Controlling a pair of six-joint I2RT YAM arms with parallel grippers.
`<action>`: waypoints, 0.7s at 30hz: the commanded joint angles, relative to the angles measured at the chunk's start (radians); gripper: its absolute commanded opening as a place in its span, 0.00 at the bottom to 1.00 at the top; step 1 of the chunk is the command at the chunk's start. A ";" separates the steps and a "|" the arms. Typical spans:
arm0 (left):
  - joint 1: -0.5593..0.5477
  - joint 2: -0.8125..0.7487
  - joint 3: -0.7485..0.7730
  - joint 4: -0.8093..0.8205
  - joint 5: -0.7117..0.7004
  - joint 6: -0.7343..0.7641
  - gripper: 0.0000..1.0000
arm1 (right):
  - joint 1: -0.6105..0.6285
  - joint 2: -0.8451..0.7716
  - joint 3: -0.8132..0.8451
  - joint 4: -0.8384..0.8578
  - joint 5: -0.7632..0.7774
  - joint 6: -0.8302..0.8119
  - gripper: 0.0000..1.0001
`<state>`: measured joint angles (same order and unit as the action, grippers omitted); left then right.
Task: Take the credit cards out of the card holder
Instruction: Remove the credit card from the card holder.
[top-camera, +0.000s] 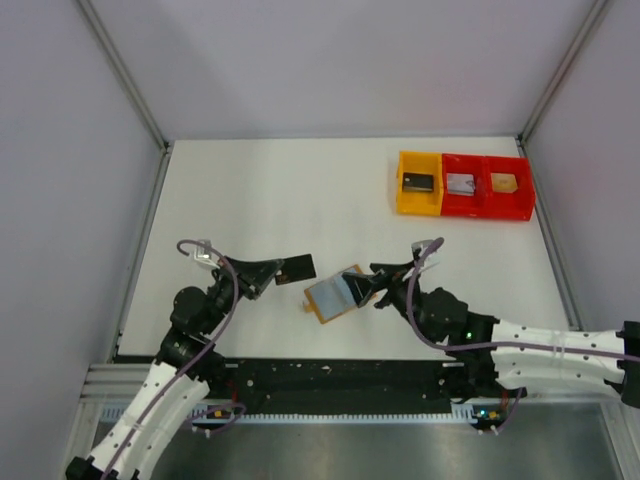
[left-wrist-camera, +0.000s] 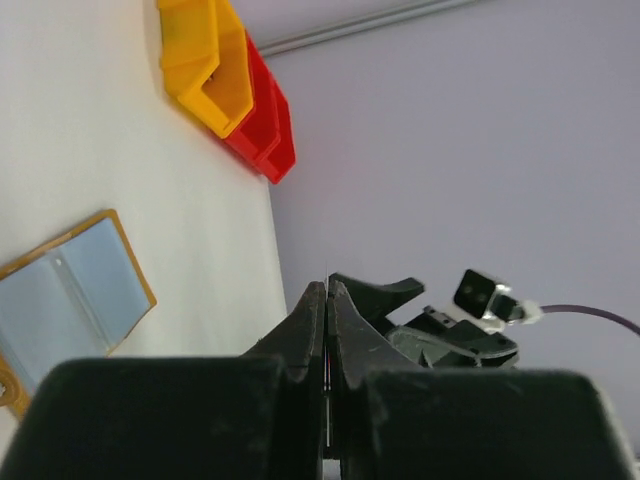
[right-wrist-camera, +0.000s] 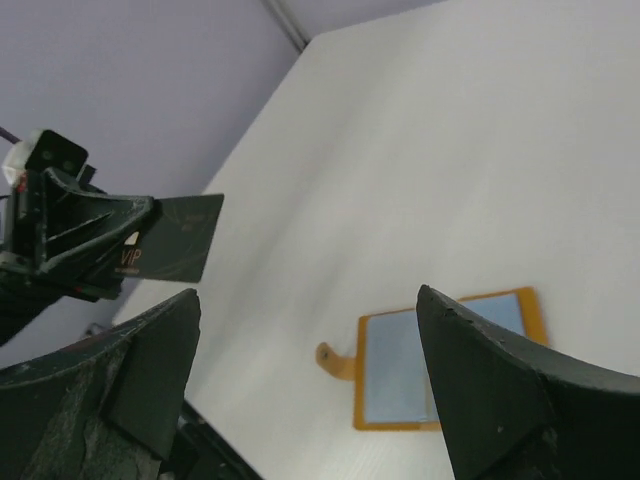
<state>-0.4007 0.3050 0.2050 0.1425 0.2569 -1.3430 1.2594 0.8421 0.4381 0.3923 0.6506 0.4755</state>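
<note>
The card holder (top-camera: 333, 297) lies open on the table, tan rim and grey-blue inner face up, with a small tab at its left. It also shows in the left wrist view (left-wrist-camera: 70, 300) and the right wrist view (right-wrist-camera: 400, 375). My left gripper (top-camera: 270, 273) is shut on a dark credit card (top-camera: 298, 268) marked VIP and holds it above the table, left of the card holder. The card shows in the right wrist view (right-wrist-camera: 176, 238) and edge-on between my left fingers (left-wrist-camera: 326, 280). My right gripper (top-camera: 375, 290) is open and empty above the card holder's right half (right-wrist-camera: 308, 295).
A yellow tray (top-camera: 402, 200) and two joined red trays (top-camera: 522, 208) stand at the back right, each holding a small rectangle. They also show in the left wrist view, yellow (left-wrist-camera: 200, 60) and red (left-wrist-camera: 265, 130). Grey walls enclose the table on both sides.
</note>
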 joint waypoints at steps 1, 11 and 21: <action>-0.046 -0.014 -0.019 0.175 -0.145 -0.057 0.00 | -0.009 -0.037 -0.093 0.196 -0.092 0.365 0.87; -0.305 0.227 -0.029 0.522 -0.372 -0.081 0.00 | -0.057 0.109 -0.118 0.526 -0.210 0.456 0.85; -0.501 0.330 0.013 0.624 -0.639 -0.056 0.00 | -0.068 0.218 -0.093 0.667 -0.226 0.397 0.72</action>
<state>-0.8429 0.6075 0.1776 0.6289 -0.2306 -1.4155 1.2057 1.0237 0.3134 0.9272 0.4488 0.8822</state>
